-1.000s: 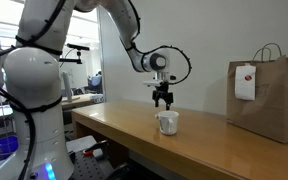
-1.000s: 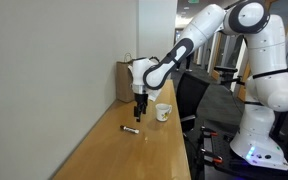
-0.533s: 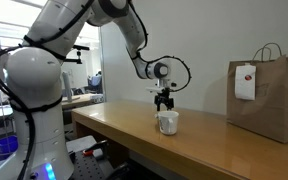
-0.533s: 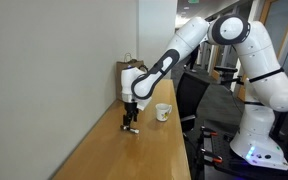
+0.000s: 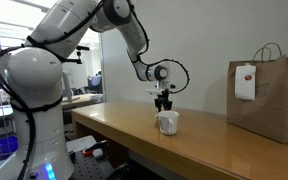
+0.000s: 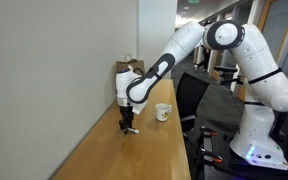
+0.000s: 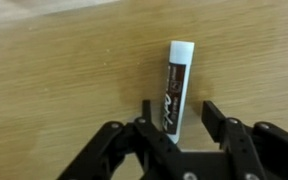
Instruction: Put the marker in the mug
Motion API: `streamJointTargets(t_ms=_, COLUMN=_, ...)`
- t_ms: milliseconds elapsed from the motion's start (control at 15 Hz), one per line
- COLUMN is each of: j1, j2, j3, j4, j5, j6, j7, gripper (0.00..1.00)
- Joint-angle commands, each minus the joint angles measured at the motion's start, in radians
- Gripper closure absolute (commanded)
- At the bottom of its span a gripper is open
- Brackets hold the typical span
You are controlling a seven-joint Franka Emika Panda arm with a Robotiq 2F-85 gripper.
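The marker, white with a dark label, lies flat on the wooden table. In the wrist view its near end sits between the fingers of my gripper. The jaws are partly drawn in: the left finger is at the marker's side and a gap remains at the right finger, so the gripper is open around it. In an exterior view the gripper is down at the table surface, a short way from the small white mug. The mug stands upright in front of the gripper.
A brown paper bag with handles stands on the table; it also shows against the wall. The table's front edge runs close to the mug. A white wall borders the table.
The gripper has come down from above the table onto the marker, and its jaws have narrowed around it. The mug and the marker have not moved.
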Motion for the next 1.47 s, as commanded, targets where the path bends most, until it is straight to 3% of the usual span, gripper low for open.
streamJointTargets(t_ms=0, j1=0.01, j2=0.008, j3=-0.013, j4=0.032, j5=-0.016, j6=-0.045, j7=0.017, gripper=0.72)
streamJointTargets(t_ms=267, j1=0.003, j2=-0.002, j3=-0.014, j4=0.031, j5=-0.01, j6=-0.053, j7=0.012, gripper=0.99)
streamJointTargets(t_ms=600, j1=-0.063, j2=-0.101, j3=0.003, j4=-0.069, j5=0.033, j6=-0.008, j7=-0.057, gripper=0.95)
streamJointTargets(t_ms=1067, j1=-0.2, j2=-0.465, j3=-0.011, j4=-0.417, j5=0.132, j6=0.197, j7=-0.227, gripper=0.95)
streamJointTargets(t_ms=1400, j1=-0.211, j2=-0.701, j3=-0.056, j4=-0.635, j5=0.159, j6=0.341, j7=-0.272, gripper=0.95)
